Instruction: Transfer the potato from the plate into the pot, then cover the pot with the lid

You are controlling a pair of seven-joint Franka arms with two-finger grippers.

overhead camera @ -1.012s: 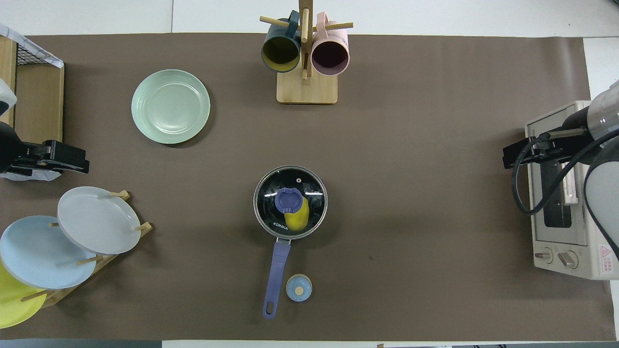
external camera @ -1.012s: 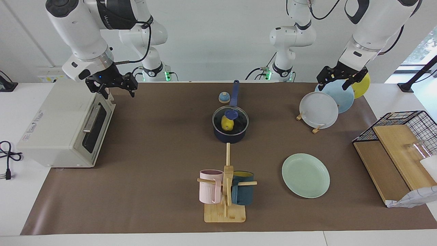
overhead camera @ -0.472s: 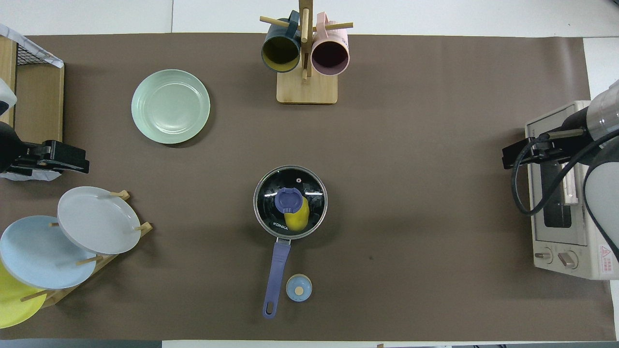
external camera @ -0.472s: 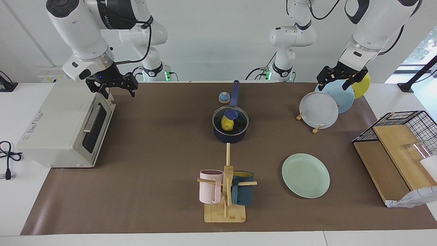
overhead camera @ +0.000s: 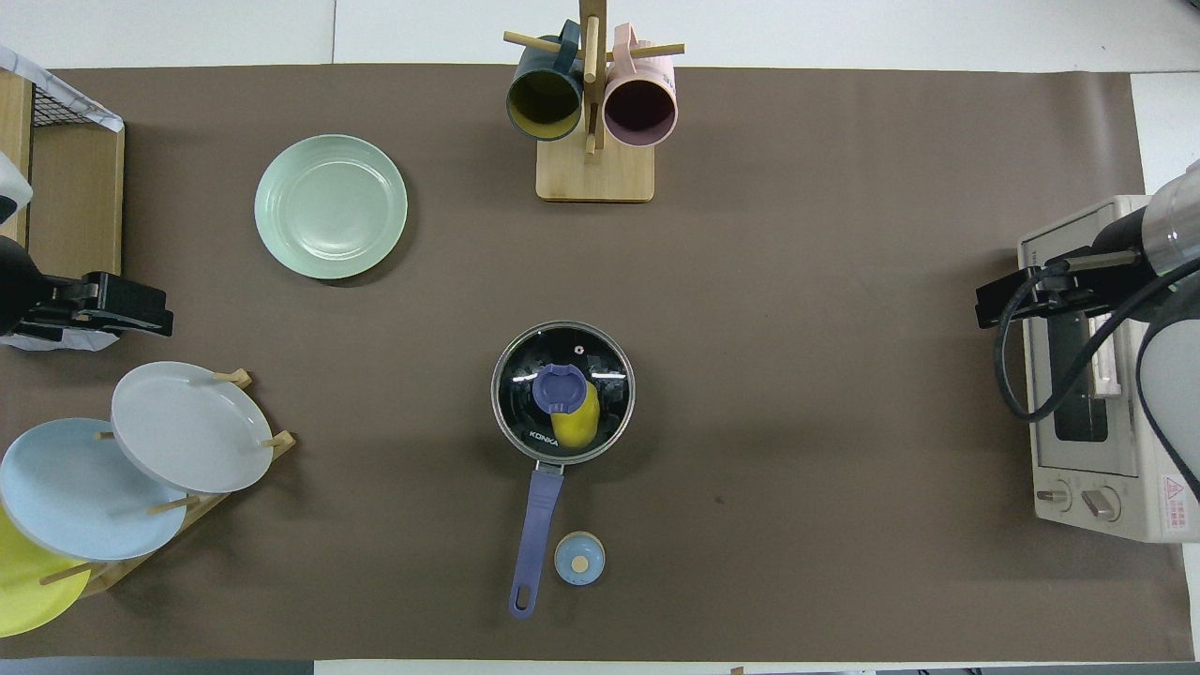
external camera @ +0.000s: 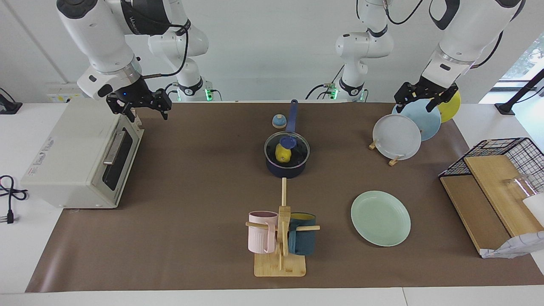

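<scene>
Glass lid (overhead camera: 562, 393) on pot (external camera: 287, 169); knob half-hides potato (overhead camera: 577, 424); left claw (external camera: 422, 98), right claw (external camera: 142, 108) released.

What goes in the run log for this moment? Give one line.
potato: in pot | lid: on pot | plate: bare | left gripper: open, over plate rack | right gripper: open, over toaster oven

Clear glossy glass lid (overhead camera: 562, 392) with metal rim; matt brown paper mat (overhead camera: 797, 422); bare wooden mug stand (overhead camera: 593, 173).
</scene>
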